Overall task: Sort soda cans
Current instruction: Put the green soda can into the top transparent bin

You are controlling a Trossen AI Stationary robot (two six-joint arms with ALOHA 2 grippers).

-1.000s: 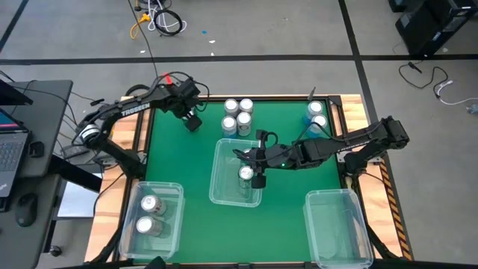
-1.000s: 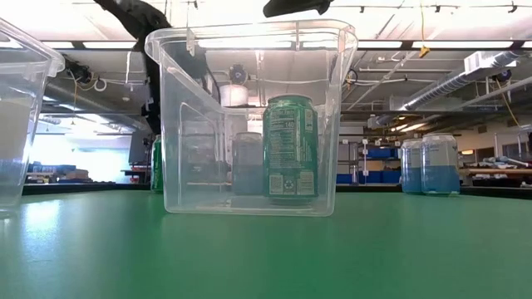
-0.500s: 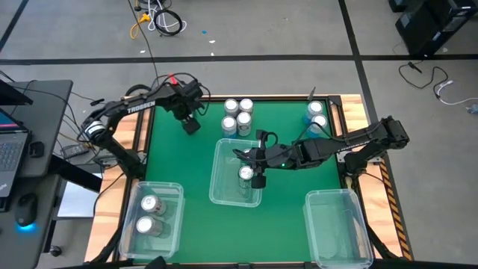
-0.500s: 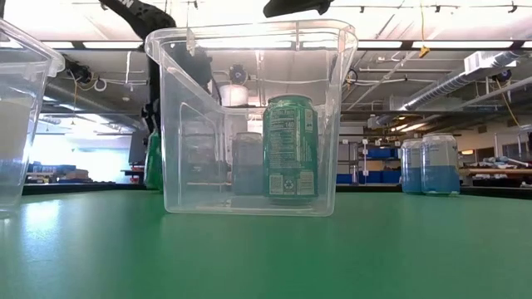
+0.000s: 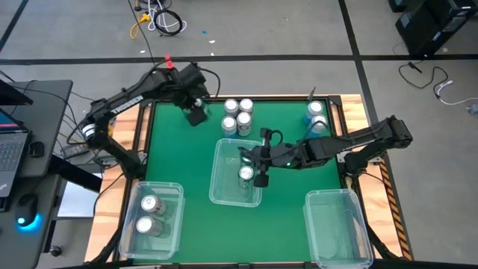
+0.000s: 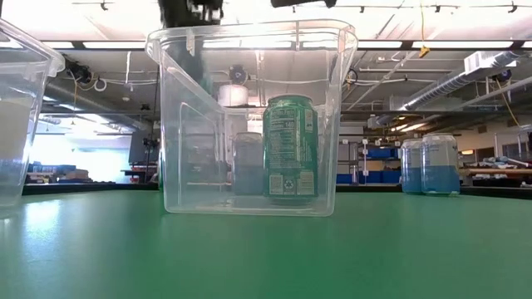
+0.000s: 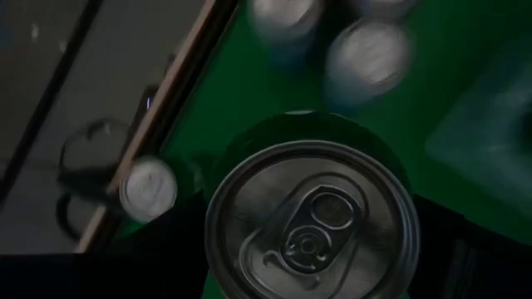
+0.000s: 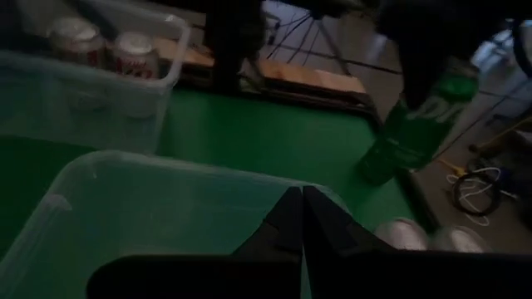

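Overhead view: we record even, bright, diffuse lighting; the green worktop [image 5: 190, 161] shows only faint, soft shadows under the arms. No glare of note.

Level view: we note strong backlight from ceiling strip lamps at 12 o'clock and a washed-out window area at 9 o'clock; the worktop sheen reflects this light. The clear centre bin [image 6: 249, 116] carries bright highlights along its rim and distorts what stands behind it.

Left wrist view: dim; the can top [image 7: 312, 220] at 6 o'clock is fairly sharp with a soft glint, while cans toward 12 o'clock smear with motion blur.

Right wrist view: dark, murky, soft throughout; the held green can [image 8: 416, 124] at 2 o'clock is blurred.
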